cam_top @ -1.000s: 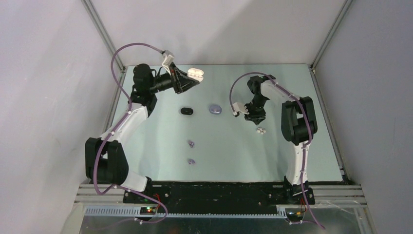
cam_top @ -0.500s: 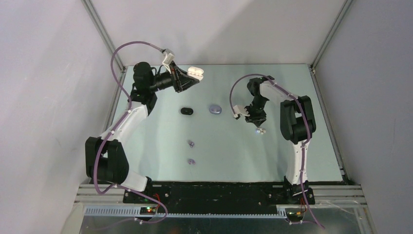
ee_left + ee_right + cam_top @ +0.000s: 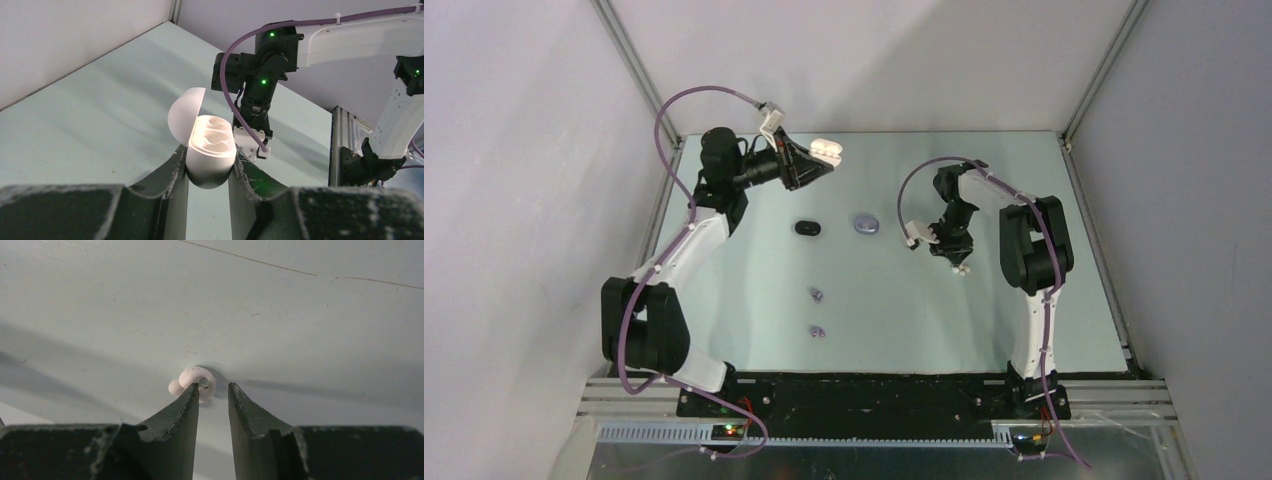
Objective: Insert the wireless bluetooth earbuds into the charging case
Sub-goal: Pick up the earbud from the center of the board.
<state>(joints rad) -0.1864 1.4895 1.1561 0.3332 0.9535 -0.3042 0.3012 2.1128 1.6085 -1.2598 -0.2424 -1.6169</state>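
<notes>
My left gripper (image 3: 208,161) is shut on a white charging case (image 3: 210,150) and holds it above the back left of the table, lid open, both wells empty; the case also shows in the top view (image 3: 826,150). My right gripper (image 3: 213,388) is open, tips down on the table, with a white-pink earbud (image 3: 195,379) just beyond and against the left fingertip, not between the jaws. In the top view that earbud (image 3: 963,269) lies just under the right gripper (image 3: 956,257). Two lavender earbuds (image 3: 817,294) (image 3: 816,331) lie near the table's middle front.
A closed black case (image 3: 808,228) and a closed lavender case (image 3: 866,224) lie at mid-table between the arms. The right arm (image 3: 270,60) shows in the left wrist view behind the held case. Enclosure walls and frame posts bound the table.
My right gripper has come down onto the white-pink earbud, which was clear of it a second ago. The left gripper with the case has barely moved.
</notes>
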